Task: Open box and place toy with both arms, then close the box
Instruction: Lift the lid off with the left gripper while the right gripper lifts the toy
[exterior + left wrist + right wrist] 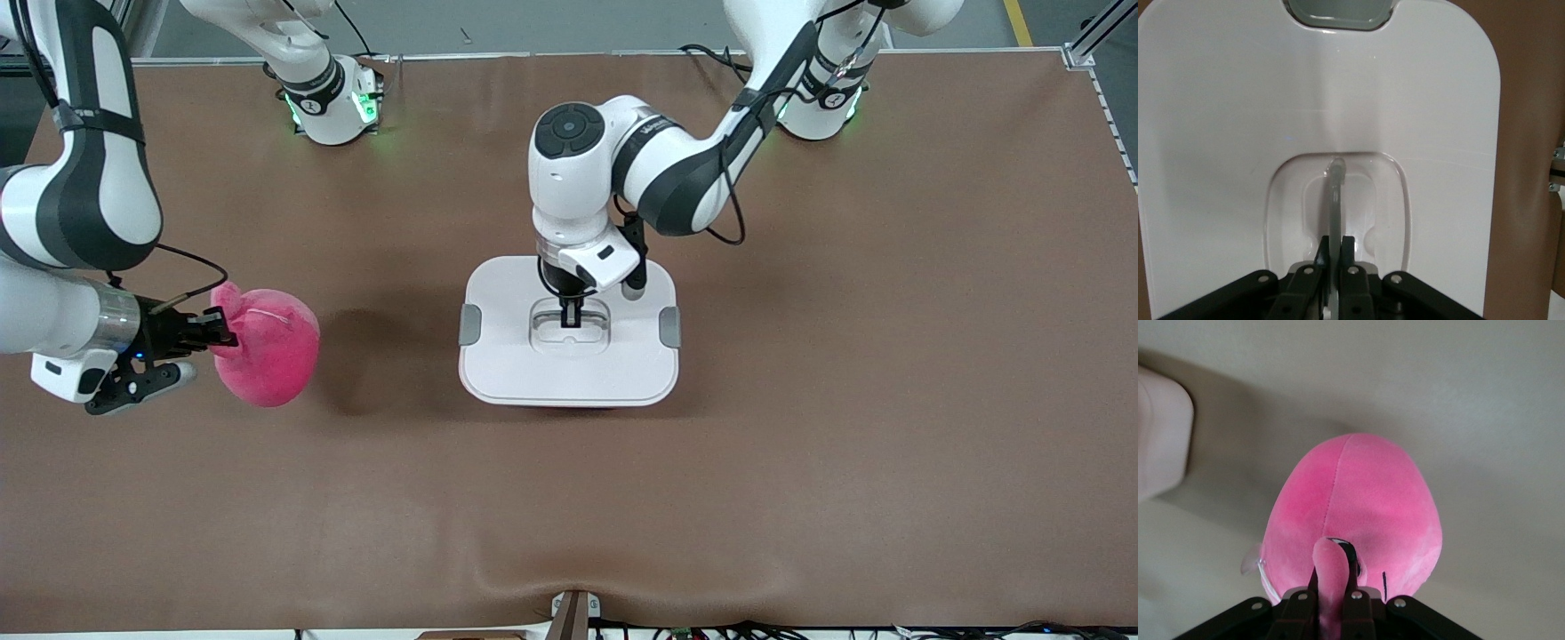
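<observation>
The box [569,356] sits lidded, left gripper [570,313] pinching its clear handle [1335,200], while the right gripper [218,333] clamps the toy [267,347] by an ear

The left gripper [1335,257] stood at the bottom centre of the frame, its fingers [1349,248] clamped on the clear handle [1335,200] in the white lid's [1225,133] recess. A grey clip [1338,13] sat at the top edge. Brown table [1525,167] filled the right side of the frame.
</observation>
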### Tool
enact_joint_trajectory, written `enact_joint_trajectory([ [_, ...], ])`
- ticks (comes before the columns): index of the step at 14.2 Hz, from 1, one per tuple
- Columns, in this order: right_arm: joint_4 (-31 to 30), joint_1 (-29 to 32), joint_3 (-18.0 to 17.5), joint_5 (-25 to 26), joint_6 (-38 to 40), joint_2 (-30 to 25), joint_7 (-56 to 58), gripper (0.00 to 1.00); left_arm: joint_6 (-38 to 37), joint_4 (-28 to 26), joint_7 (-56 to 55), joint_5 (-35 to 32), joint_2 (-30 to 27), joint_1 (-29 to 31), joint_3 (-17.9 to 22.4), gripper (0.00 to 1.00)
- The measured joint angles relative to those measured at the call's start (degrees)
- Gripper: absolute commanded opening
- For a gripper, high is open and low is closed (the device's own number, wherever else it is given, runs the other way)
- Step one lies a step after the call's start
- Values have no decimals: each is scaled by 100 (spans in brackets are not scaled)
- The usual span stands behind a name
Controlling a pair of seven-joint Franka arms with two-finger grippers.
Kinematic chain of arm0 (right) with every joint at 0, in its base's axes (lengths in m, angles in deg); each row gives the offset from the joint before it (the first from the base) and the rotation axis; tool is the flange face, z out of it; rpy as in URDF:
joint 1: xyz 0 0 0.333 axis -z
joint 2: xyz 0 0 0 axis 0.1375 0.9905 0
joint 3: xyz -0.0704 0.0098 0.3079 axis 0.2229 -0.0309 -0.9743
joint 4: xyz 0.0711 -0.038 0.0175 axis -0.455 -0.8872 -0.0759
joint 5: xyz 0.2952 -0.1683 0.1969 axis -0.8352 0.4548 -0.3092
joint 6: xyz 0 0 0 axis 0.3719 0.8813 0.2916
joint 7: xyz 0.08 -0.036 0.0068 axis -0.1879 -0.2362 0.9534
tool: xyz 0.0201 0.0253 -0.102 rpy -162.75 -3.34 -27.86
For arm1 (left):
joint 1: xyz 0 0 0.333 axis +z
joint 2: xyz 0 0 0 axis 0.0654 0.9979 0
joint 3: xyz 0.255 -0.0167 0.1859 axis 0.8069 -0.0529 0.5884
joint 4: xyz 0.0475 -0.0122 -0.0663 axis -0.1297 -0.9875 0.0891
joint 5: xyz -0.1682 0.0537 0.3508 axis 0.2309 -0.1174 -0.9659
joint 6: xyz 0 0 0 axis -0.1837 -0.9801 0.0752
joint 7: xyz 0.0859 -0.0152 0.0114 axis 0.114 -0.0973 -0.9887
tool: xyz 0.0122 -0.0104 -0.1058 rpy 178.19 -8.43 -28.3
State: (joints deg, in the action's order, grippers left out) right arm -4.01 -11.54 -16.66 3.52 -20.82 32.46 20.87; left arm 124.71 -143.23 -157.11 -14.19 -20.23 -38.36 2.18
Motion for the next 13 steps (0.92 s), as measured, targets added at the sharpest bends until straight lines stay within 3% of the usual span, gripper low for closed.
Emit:
enact_joint_trajectory([
  [9,651,-1644,-54,-534,38,-45,-2933,0,-575,-265,1467,0,-711,954,-4,0],
  [13,865,-1956,-47,-1474,-106,209,-3149,0,-553,-531,2033,0,-1028,1367,-11,0],
])
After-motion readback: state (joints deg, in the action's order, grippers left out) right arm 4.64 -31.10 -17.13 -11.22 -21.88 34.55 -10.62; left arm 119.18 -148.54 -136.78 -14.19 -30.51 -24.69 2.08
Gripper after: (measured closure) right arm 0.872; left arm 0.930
